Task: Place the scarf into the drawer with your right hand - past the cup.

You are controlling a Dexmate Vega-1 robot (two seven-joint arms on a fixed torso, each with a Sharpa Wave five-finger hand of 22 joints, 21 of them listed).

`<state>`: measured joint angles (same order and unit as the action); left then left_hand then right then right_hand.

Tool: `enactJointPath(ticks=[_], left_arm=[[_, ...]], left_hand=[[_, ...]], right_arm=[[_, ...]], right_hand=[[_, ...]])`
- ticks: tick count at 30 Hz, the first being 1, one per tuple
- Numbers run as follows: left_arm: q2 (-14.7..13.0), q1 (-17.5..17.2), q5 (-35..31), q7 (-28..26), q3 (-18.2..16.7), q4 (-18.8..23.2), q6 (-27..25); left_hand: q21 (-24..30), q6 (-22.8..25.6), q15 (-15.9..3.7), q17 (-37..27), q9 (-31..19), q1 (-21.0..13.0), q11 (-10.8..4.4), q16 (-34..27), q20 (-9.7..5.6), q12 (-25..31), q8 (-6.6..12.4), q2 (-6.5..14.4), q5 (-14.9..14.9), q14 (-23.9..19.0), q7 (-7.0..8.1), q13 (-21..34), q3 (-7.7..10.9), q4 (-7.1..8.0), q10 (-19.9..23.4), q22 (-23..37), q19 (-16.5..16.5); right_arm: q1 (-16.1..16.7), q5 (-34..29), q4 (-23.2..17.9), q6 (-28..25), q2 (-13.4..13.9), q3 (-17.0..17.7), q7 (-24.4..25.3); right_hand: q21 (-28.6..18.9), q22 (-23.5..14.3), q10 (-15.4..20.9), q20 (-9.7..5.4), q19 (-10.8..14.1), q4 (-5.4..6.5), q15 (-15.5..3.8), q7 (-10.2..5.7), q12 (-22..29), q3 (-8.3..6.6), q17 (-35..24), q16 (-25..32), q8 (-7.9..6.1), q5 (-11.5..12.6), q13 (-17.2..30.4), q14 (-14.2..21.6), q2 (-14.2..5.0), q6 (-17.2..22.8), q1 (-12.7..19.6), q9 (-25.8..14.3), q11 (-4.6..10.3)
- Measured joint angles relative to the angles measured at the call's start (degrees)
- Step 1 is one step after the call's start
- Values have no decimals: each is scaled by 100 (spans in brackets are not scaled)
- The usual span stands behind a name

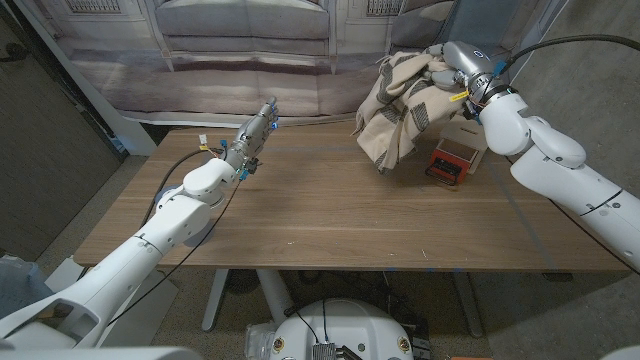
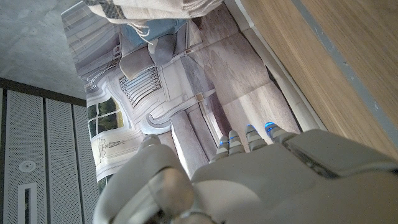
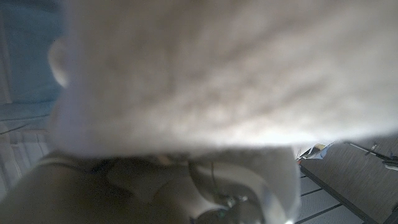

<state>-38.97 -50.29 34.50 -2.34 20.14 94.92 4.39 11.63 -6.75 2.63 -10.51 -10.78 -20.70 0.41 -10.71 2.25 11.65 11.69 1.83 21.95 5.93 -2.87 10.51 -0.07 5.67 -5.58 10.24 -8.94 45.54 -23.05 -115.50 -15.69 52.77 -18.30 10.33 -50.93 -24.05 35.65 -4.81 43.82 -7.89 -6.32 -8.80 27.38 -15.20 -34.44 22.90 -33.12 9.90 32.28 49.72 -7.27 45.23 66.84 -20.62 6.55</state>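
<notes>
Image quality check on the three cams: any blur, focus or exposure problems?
Head view: sharp and evenly lit; scarf in the right hand and the drawer read clearly. Left wrist view: mostly in focus, turned, the left hand slightly soft up close. Right wrist view: scarf pressed near the lens, heavily blurred, bright above and dark below; little usable detail.

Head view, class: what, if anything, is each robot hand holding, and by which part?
The right hand holds the beige patterned fabric scarf by its bunched top, the rest hanging down. The left hand holds nothing.
</notes>
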Motion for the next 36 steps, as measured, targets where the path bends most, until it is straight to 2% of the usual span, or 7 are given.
enactJointPath(ticks=[36], left_arm=[[45,126,-16,62,34,-144,58]], left_hand=[[0,0,0,0,0,0,0,0,0,0,0,0,0,0,0,0,-35,-1,0,0,0]], right_arm=[[-190,357,247,-966,39,49,415]], right_hand=[[-166,15,72,31,-92,2,-1,1,-77,-48,-52,-18,8,7,104,1,2,-1,2,3,11]])
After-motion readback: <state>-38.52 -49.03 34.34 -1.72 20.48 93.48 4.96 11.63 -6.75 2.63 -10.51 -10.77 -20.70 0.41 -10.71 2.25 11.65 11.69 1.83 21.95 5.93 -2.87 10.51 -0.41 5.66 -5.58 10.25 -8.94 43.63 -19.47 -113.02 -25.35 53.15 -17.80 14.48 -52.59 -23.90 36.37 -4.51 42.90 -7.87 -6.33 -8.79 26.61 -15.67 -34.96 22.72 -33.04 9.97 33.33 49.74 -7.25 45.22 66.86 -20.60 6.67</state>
